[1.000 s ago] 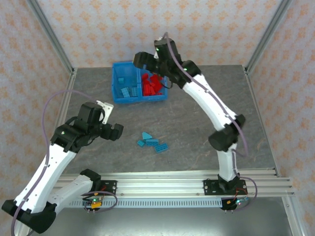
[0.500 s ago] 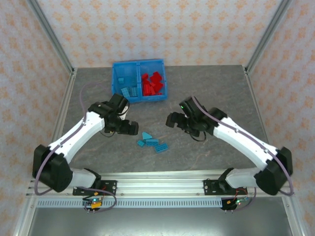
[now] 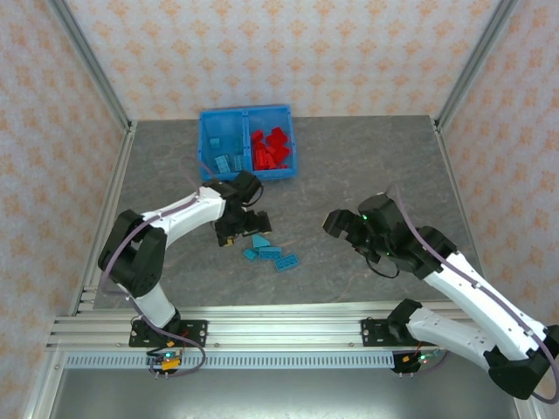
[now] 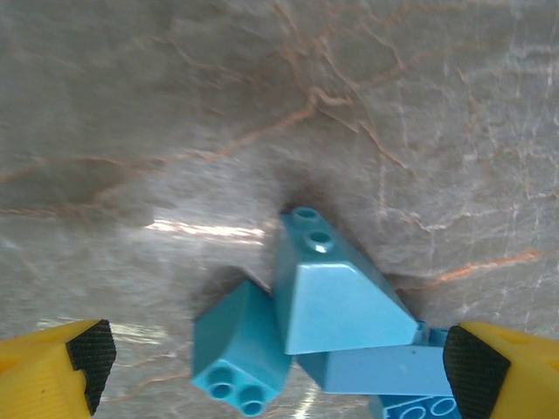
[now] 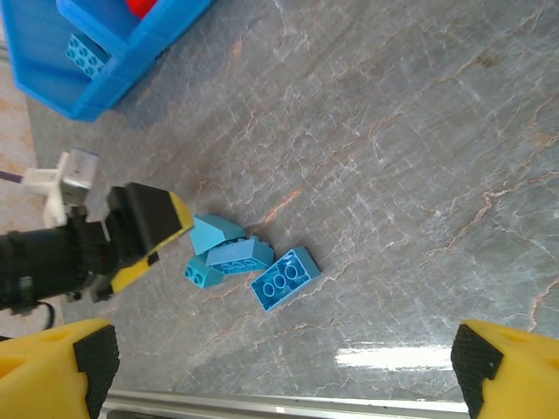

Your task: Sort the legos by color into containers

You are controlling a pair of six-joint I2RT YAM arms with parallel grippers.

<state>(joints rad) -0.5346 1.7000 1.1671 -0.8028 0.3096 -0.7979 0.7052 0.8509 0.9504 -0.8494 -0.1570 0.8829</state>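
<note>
- Grey marbled table (image 3: 367, 166), patterned walls (image 3: 262, 52); the blue bin (image 3: 247, 113) sits toward 12 o'clock.
- The right gripper (image 5: 286, 360) has left the bin, jaws apart and empty; the left gripper (image 4: 281, 353) has swung over the loose bricks (image 3: 266, 251), jaws wide.
- They are four, light blue, one sloped, huddled at the bin's 6 o'clock: probably the last to sort.

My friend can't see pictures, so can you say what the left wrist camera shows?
Light blue legos lie bunched on a gray marbled table, a sloped two-stud brick in the middle. The open left pincer hangs over them, its yellow, black-padded fingers at the bottom corners.
</note>
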